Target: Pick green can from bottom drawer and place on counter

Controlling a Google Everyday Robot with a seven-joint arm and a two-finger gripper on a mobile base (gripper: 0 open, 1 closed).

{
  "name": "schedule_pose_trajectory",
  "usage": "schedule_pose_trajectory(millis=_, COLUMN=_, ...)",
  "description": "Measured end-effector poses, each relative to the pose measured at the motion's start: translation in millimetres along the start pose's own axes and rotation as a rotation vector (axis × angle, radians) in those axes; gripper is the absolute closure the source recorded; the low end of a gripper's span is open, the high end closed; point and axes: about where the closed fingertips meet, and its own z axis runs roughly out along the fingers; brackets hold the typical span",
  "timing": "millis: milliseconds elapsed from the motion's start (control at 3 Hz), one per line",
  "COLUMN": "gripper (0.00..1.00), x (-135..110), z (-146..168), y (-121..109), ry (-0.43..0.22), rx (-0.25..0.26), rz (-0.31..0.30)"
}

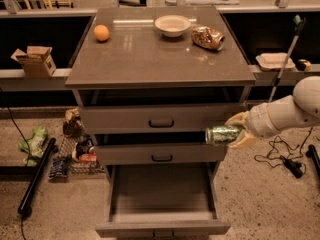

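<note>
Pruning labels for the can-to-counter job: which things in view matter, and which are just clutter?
Job:
- green can, held sideways in the gripper by the middle drawer's right end
- bottom drawer, open
- counter

Clutter:
- orange, white bowl and dented gold can, all on the counter
- cardboard box
- floor litter

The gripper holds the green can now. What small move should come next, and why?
Probably lift straight up. The gripper holds the green can on its side at the height of the middle drawer, below the counter; it must rise above the front edge before moving over it.
</note>
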Motion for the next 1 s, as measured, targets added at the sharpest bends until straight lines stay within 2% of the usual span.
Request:
schedule_pose_trajectory(millis=333, gripper=1.0, x=-28, z=-41, y=-27, ry=0.02, rx=0.053, rz=-0.055)
schedule_pose_trajectory(millis=667, gripper=1.0, x=-73, z=-92, y=-57, ry=0.037, rx=0.095, rz=-0.141)
schedule_pose_trajectory(millis=1000, gripper=1.0, x=-76, z=-94, y=-60, ry=0.035, rx=0.099, rz=-0.146)
